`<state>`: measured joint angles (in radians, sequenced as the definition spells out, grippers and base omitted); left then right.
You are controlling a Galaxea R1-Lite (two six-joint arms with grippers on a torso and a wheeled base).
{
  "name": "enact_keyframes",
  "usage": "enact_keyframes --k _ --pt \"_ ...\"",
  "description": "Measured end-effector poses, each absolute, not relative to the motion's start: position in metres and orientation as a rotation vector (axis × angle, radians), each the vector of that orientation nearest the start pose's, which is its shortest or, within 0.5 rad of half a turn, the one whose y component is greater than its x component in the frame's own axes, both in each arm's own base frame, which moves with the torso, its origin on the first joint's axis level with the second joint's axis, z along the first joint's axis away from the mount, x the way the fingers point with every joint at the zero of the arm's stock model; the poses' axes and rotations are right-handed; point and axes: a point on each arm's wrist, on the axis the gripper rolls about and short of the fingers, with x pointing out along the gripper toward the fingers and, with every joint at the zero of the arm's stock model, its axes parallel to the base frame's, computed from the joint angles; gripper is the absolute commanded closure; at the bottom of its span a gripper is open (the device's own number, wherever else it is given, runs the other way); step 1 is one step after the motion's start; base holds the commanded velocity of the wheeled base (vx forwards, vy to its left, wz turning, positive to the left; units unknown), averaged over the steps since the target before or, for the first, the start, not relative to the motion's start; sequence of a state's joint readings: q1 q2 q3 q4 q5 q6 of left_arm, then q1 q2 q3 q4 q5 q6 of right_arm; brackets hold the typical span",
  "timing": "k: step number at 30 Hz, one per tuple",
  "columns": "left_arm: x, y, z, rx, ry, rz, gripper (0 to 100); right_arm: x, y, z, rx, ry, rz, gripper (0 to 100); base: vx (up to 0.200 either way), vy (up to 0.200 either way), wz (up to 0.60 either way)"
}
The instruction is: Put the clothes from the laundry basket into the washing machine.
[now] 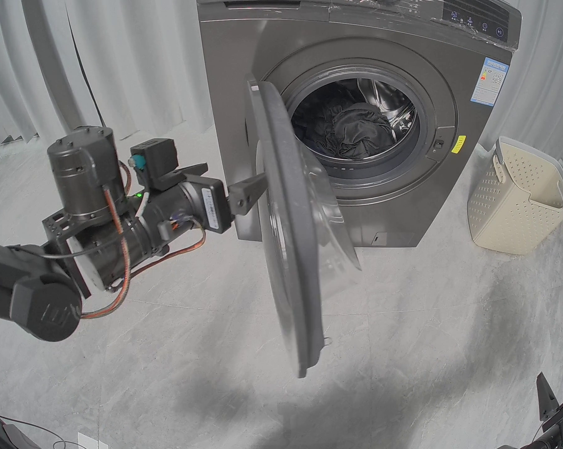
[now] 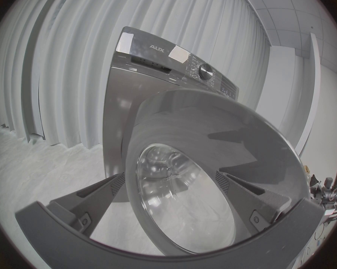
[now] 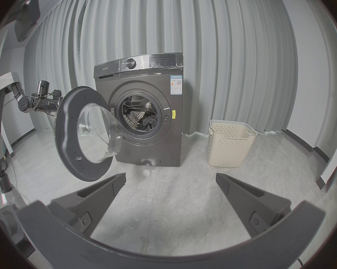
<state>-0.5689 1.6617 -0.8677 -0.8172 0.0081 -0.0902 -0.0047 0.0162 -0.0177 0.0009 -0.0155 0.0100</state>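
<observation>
All clothes (image 1: 350, 129) seem to be lying in the washing machine (image 1: 244, 63), the basket (image 1: 524, 201) looking empty, while I am resting spread left fingers (image 1: 247, 194) against the still-open door (image 1: 294, 238), right fingers (image 3: 101, 195) spread too.

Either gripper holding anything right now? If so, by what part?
Nothing held. The left gripper has its jaws open at the outer face of the washing machine door, not clamped on it. The right gripper is open and empty.

Grey washing machine (image 1: 244, 51), dark clothes (image 1: 350, 129), cream laundry basket (image 1: 512, 213) (hole-dotted)
</observation>
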Motion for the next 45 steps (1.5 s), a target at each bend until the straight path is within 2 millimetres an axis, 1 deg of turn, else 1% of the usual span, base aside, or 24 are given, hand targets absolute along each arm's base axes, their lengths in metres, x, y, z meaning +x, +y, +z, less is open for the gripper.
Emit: enact_keyframes --k 4,12,17,23,29,33,37,41,43,45 --pt "0.272 -0.182 0.236 -0.11 -0.028 -0.554 0 -0.023 0.0 0.081 0.01 -0.001 -0.02 0 0.0 0.0 0.0" --pt "0.298 -0.214 0.242 -0.128 -0.063 -0.56 0 -0.023 0.0 0.081 0.009 -0.002 -0.02 0 0.0 0.0 0.0" --pt "0.316 -0.228 0.246 -0.143 -0.099 -0.536 0 -0.023 0.0 0.081 0.009 -0.002 -0.019 0 0.0 0.0 0.0" --pt "0.339 -0.241 0.261 -0.199 -0.179 -0.506 0 -0.023 0.0 0.081 0.009 -0.002 -0.02 0 0.0 0.0 0.0" --pt "0.363 -0.256 0.261 -0.247 -0.2 -0.479 0 -0.023 0.0 0.081 0.009 -0.001 -0.02 0 0.0 0.0 0.0" --pt "0.378 -0.26 0.258 -0.281 -0.206 -0.437 0 -0.023 0.0 0.081 0.009 -0.001 -0.02 0 0.0 0.0 0.0" --pt "0.391 -0.258 0.252 -0.325 -0.176 -0.397 0 -0.023 0.0 0.081 0.009 -0.002 -0.019 0 0.0 0.0 0.0" --pt "0.392 -0.256 0.248 -0.343 -0.154 -0.388 0 -0.023 0.0 0.081 0.01 -0.002 -0.02 0 0.0 0.0 0.0" --pt "0.389 -0.253 0.246 -0.344 -0.137 -0.386 0 -0.023 0.0 0.081 0.01 -0.002 -0.02 0 0.0 0.0 0.0" --pt "0.382 -0.25 0.242 -0.339 -0.108 -0.388 0 -0.023 0.0 0.081 0.01 -0.002 -0.02 0 0.0 0.0 0.0"
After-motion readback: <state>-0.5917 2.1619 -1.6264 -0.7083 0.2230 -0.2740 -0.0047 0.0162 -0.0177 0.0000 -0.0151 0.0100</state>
